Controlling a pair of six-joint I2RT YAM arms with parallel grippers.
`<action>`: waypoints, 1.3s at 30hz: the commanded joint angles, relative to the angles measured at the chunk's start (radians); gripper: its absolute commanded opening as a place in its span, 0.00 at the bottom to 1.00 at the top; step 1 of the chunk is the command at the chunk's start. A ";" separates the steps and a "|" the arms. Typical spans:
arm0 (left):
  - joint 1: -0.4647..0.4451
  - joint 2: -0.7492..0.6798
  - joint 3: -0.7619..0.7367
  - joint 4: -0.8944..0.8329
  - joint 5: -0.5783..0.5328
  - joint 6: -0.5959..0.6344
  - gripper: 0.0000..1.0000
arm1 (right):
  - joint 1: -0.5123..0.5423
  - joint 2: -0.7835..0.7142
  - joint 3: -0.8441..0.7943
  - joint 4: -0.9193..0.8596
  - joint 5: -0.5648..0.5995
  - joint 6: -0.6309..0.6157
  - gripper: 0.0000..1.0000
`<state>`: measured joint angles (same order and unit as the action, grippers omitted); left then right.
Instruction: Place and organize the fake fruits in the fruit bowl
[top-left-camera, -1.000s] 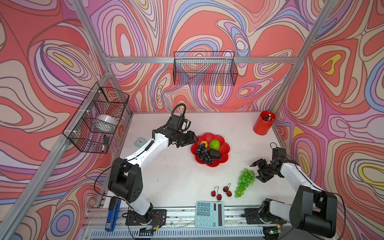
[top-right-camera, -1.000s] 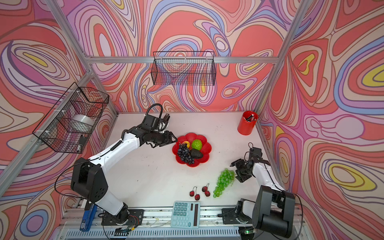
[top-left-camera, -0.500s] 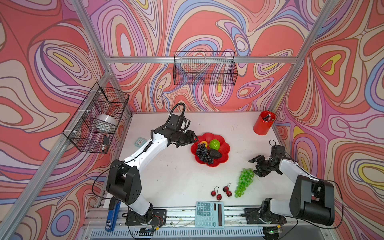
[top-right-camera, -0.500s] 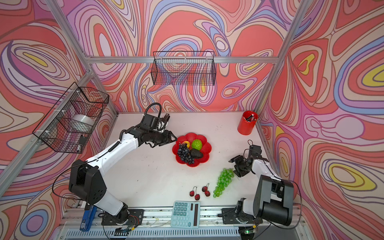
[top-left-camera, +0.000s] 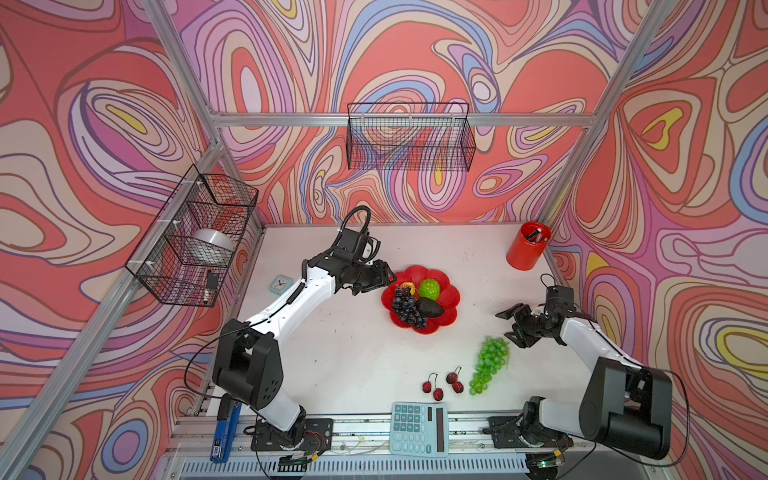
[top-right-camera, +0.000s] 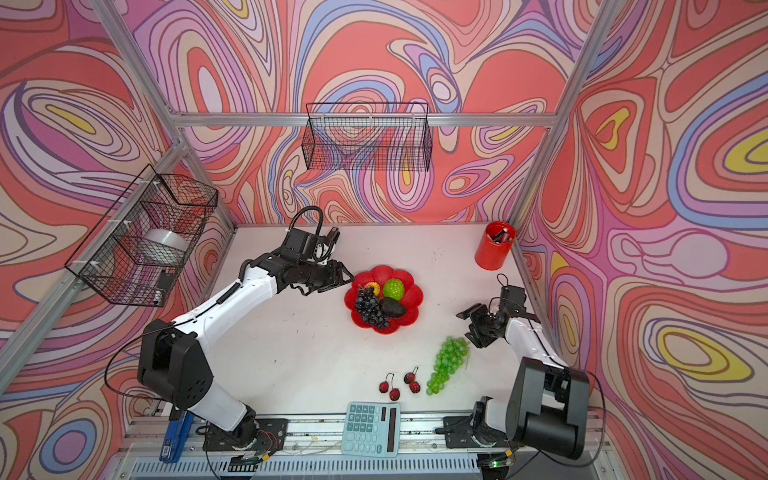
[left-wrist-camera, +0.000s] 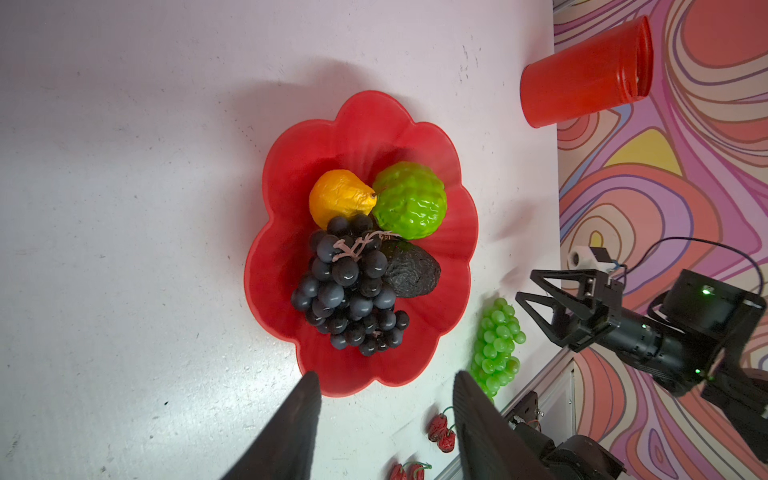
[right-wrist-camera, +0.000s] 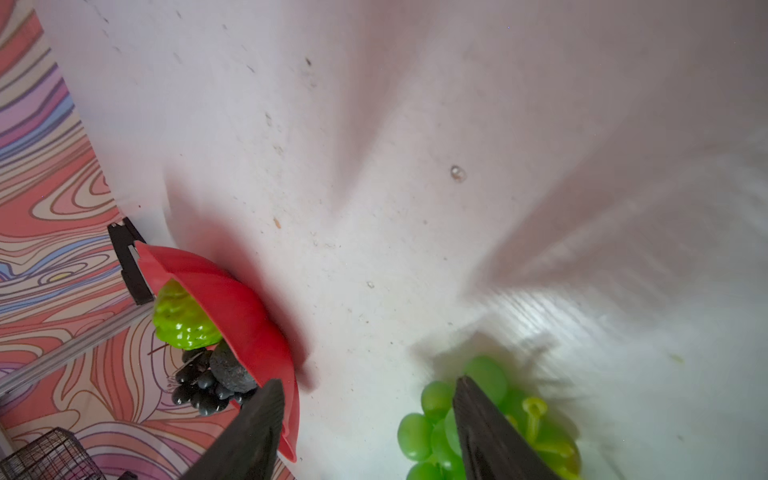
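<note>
The right gripper (top-left-camera: 502, 325) has turned in beside the green grape bunch (top-left-camera: 489, 362), jaws spread and empty. The bunch lies on the tabletop (top-left-camera: 353, 353), apart from the fruit bowl (top-left-camera: 452, 291). A grasp looks close. The left gripper (top-left-camera: 382, 281) hangs parted and empty at the bowl's rim.

Robot lab test cell, aluminium frame bars (top-left-camera: 291, 120) boxing it in, swirl-printed backdrop walls (top-left-camera: 415, 54) on three sides, white bench (top-left-camera: 353, 345), left arm (top-left-camera: 291, 303) and right arm (top-left-camera: 590, 340) bolted to a front rail (top-left-camera: 365, 426), wire baskets (top-left-camera: 409, 141) hung on the frame
</note>
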<state>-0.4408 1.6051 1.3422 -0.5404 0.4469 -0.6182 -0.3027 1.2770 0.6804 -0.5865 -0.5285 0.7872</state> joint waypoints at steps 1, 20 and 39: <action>-0.006 -0.023 0.023 -0.027 -0.014 0.005 0.55 | -0.006 -0.065 0.056 -0.184 0.105 -0.030 0.72; -0.006 -0.047 -0.041 0.054 0.035 0.006 0.56 | -0.013 -0.362 -0.188 -0.235 0.010 0.227 0.88; -0.006 -0.054 -0.005 -0.019 -0.003 0.023 0.56 | -0.014 -0.149 -0.195 0.032 0.100 0.190 0.88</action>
<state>-0.4408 1.5833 1.3109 -0.5171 0.4660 -0.6125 -0.3107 1.1004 0.4587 -0.6117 -0.4953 1.0080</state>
